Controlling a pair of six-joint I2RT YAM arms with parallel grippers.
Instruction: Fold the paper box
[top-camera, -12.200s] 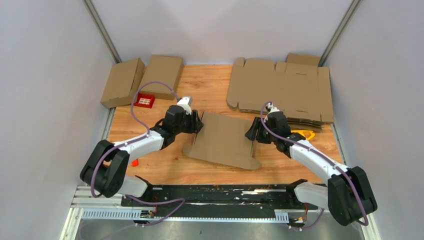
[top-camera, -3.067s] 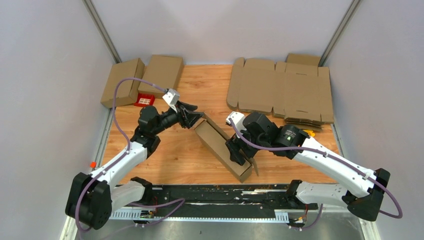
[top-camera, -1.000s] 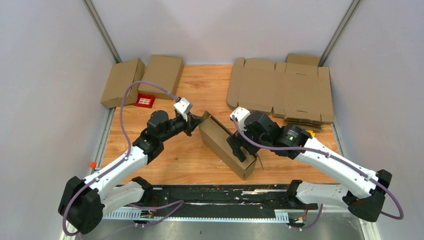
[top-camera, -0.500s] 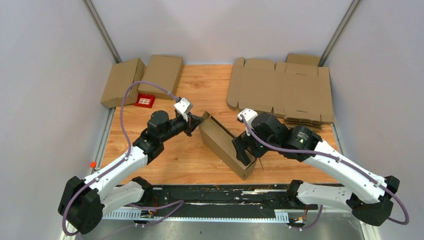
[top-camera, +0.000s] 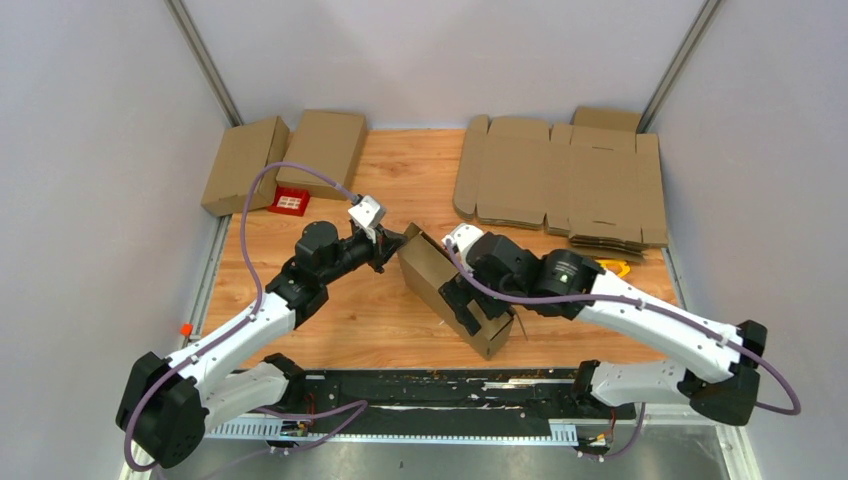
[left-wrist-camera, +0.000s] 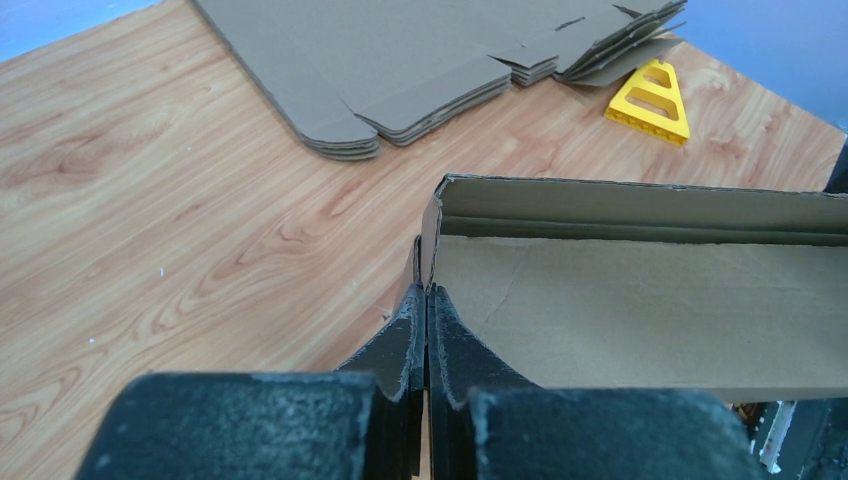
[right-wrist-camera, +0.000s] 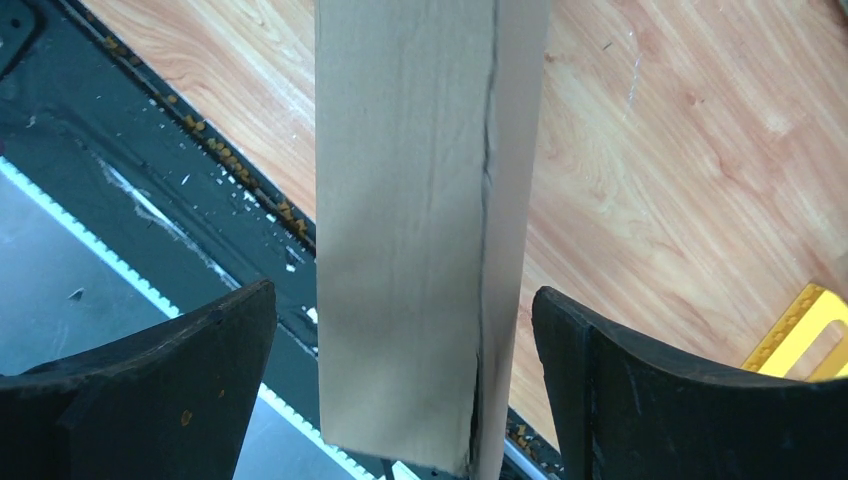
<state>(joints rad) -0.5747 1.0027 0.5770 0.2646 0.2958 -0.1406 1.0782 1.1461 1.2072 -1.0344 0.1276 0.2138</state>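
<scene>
The paper box (top-camera: 428, 272) is a long, partly folded brown carton lying diagonally at the table's middle, open side up. My left gripper (top-camera: 397, 243) is shut on the thin wall at its far-left corner; in the left wrist view the fingertips (left-wrist-camera: 427, 300) pinch that wall edge, with the box interior (left-wrist-camera: 640, 300) stretching right. My right gripper (top-camera: 463, 300) hangs over the box's near half, open. In the right wrist view the box (right-wrist-camera: 400, 150) passes between the wide-spread fingers of the right gripper (right-wrist-camera: 403, 295), with a gap on each side.
Flat cardboard blanks (top-camera: 560, 185) are stacked at the back right, with a yellow triangle (top-camera: 612, 268) by their near edge. Two folded boxes (top-camera: 245, 165) and a small red item (top-camera: 291, 201) sit back left. A black rail (top-camera: 430, 385) runs along the near edge.
The right arm swung left from beside the box's near end to over its near half, its jaws spreading fully. The left arm rose and the box turned.
</scene>
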